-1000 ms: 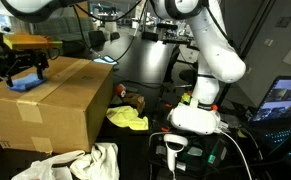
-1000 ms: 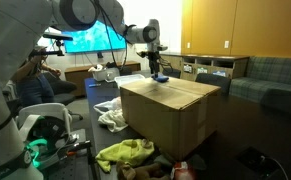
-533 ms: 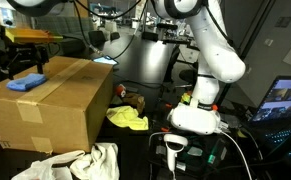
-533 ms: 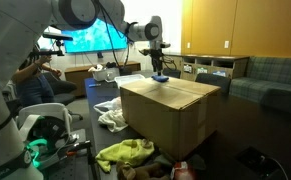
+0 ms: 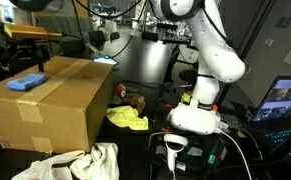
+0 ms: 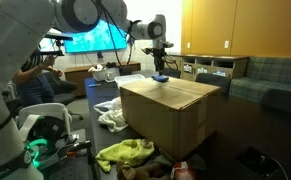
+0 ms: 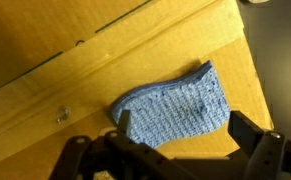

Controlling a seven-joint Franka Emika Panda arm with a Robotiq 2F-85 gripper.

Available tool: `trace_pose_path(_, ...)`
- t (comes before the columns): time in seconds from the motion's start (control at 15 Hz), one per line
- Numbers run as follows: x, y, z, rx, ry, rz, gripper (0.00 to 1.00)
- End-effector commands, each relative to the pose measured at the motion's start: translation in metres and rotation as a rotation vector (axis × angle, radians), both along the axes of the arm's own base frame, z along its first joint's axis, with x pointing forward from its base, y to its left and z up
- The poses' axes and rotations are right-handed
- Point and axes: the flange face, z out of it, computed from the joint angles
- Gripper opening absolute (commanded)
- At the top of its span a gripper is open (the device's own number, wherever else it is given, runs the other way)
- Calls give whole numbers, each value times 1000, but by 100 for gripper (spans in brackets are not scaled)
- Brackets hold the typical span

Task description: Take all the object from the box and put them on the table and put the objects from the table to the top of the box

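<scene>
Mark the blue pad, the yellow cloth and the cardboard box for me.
blue pad (image 7: 175, 105): wrist view, middle of its knitted face.
yellow cloth (image 5: 128, 119): an exterior view, centre of the crumpled heap.
cardboard box (image 5: 43, 120): an exterior view, bare front wall.

Cut off at the wrist view's lower edge and blurred: the gripper (image 7: 173, 152), covering the near edge of the blue item (image 7: 175, 105). Too small to make out, beside the box (image 5: 55, 100): the brown toy (image 5: 135, 100). Cropped at bottom: the white cloth (image 5: 93, 162).

Blue knit pad (image 7: 175, 105); brown carton (image 5: 55, 100); yellow cloth (image 5: 128, 119); white cloth (image 5: 98, 160)
</scene>
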Motion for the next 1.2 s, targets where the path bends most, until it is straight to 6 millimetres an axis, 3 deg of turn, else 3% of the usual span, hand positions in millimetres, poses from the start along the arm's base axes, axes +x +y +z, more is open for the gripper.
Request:
trace_pose_path(0.0, 16, 1, 3, 115, 53, -117, 100)
trace_pose_path(0.47, 31, -7, -3, 148, 89, -488, 100)
trace_pose_path(1.13, 10, 5, 16, 90, 183, -719, 100)
